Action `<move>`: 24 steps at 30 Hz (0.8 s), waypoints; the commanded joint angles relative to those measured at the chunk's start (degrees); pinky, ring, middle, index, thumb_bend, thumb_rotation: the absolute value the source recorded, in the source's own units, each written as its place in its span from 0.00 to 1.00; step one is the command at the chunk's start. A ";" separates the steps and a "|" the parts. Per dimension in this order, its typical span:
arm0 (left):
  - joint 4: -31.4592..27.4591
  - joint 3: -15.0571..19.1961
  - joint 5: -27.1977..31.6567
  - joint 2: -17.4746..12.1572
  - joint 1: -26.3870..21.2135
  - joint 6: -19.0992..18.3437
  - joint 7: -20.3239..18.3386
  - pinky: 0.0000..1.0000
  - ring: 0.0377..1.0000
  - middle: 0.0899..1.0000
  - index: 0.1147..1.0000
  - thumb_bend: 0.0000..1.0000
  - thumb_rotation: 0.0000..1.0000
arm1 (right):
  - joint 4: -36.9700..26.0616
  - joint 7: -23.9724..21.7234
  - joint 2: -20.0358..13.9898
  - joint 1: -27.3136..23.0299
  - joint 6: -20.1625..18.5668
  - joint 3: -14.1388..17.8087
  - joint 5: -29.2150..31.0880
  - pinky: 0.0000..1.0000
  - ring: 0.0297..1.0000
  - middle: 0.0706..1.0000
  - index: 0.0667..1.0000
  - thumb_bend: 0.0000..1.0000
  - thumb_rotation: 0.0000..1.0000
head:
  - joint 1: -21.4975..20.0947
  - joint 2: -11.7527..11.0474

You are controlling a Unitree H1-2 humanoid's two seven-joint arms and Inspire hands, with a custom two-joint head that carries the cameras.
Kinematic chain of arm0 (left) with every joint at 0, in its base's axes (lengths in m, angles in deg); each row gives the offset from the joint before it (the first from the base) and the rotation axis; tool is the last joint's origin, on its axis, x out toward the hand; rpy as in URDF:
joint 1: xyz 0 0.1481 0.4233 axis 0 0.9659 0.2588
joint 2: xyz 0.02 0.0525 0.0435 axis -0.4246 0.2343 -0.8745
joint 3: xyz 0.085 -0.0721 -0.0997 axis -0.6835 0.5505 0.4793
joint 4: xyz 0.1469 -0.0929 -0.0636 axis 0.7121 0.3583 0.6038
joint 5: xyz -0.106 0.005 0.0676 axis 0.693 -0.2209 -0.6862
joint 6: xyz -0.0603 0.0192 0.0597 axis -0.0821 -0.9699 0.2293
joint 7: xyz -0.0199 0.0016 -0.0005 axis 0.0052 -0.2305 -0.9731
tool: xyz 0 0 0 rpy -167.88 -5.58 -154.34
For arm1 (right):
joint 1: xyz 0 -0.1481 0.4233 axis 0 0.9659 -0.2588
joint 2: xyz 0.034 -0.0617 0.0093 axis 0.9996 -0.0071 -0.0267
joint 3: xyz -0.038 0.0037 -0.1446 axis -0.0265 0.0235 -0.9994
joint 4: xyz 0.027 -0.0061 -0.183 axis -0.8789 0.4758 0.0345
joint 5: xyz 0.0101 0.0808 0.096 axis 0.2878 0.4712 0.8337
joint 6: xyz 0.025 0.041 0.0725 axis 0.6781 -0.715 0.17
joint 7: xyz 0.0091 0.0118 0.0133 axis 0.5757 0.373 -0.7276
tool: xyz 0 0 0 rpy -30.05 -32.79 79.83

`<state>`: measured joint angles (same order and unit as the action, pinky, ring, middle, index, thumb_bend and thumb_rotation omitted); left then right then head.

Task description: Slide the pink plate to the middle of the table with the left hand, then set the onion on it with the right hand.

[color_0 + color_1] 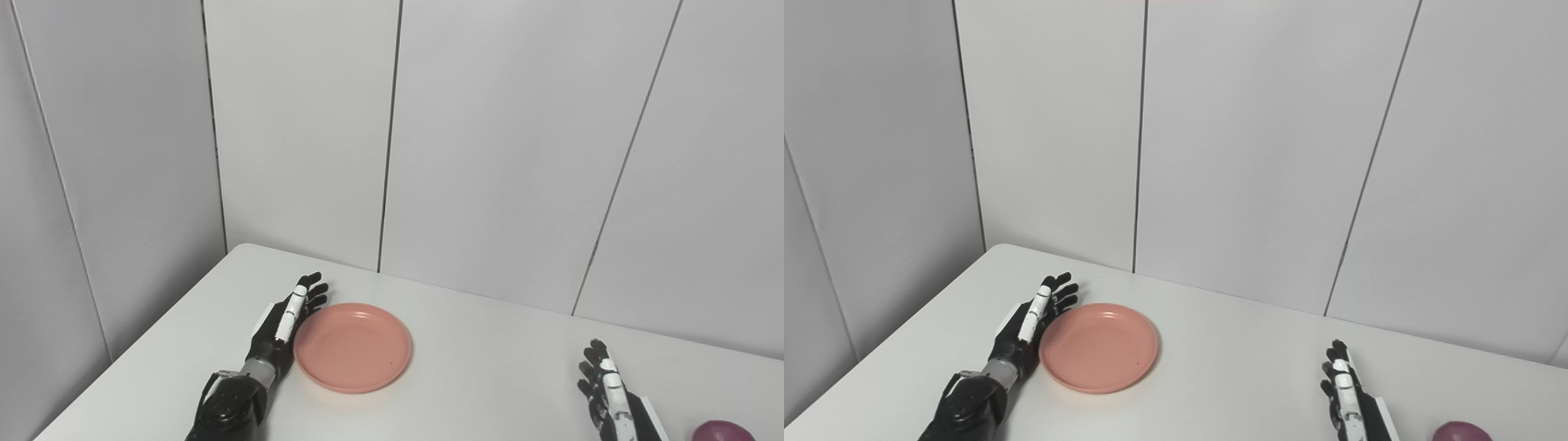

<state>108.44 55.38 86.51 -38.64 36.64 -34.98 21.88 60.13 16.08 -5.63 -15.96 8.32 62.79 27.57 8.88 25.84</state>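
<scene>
Your left hand lies edge-on along the left rim of the pink plate, fingers straight and spread, grasping nothing; it looks to be touching the rim, though from here you can't quite confirm contact. The plate sits left of the table's middle, so judge the slide as barely begun or in progress, with most of its travel toward centre left to do.

Your right hand waits low at the right, fingers extended and empty, just beside the onion, which rests at the bottom edge (only its top shows). The onion placement is untouched.

The plate is a shallow round dish, smooth matte plastic by the look of it, with a low raised lip that should take a sideways push well. The tabletop is plain white and smooth, so expect easy sliding. The onion is a rounded purple-red bulb with a glossy skin, likely to roll if nudged.
</scene>
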 commanded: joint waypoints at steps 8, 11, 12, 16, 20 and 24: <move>-2.70 -3.08 -0.49 2.47 -1.19 -1.92 -2.48 0.91 0.90 0.89 0.88 0.66 1.00 | -1.42 1.54 1.31 -3.15 2.50 -0.47 -1.29 1.00 1.00 1.00 1.00 0.59 0.97 | -2.24 1.02; -4.03 -3.10 0.51 2.86 -0.97 -2.94 -2.81 0.90 0.90 0.89 0.89 0.65 1.00 | -1.54 1.78 1.55 -3.25 2.04 -0.55 -1.54 1.00 1.00 1.00 1.00 0.60 0.96 | -2.56 1.21; -4.30 -3.11 0.77 3.05 -0.98 -3.18 -2.98 0.91 0.90 0.90 0.89 0.65 1.00 | -1.51 1.82 1.64 -3.30 2.08 -0.56 -1.57 1.00 1.00 1.00 1.00 0.60 0.96 | -2.74 1.33; -5.35 -3.11 1.20 4.00 -0.96 -3.86 -3.73 0.91 0.91 0.90 0.89 0.64 1.00 | -1.65 2.18 1.94 -3.40 1.91 -0.65 -1.96 1.00 1.00 1.00 1.00 0.59 0.96 | -3.80 1.65; -7.89 -3.56 0.25 5.16 -0.45 -5.85 -2.95 0.91 0.91 0.90 0.90 0.63 1.00 | -1.37 2.23 2.31 -3.60 1.85 -0.63 -1.82 1.00 1.00 1.00 1.00 0.57 0.97 | -5.42 2.03; -9.34 -3.60 0.08 6.42 0.02 -7.28 -2.61 0.91 0.90 0.90 0.89 0.62 1.00 | -0.91 2.62 2.91 -3.75 2.65 -0.72 -2.16 1.00 1.00 1.00 1.00 0.56 0.99 | -7.83 2.61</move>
<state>100.57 51.84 86.51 -32.08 37.90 -42.07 19.54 60.11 18.24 -3.28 -16.74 8.33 62.05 25.25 0.98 28.39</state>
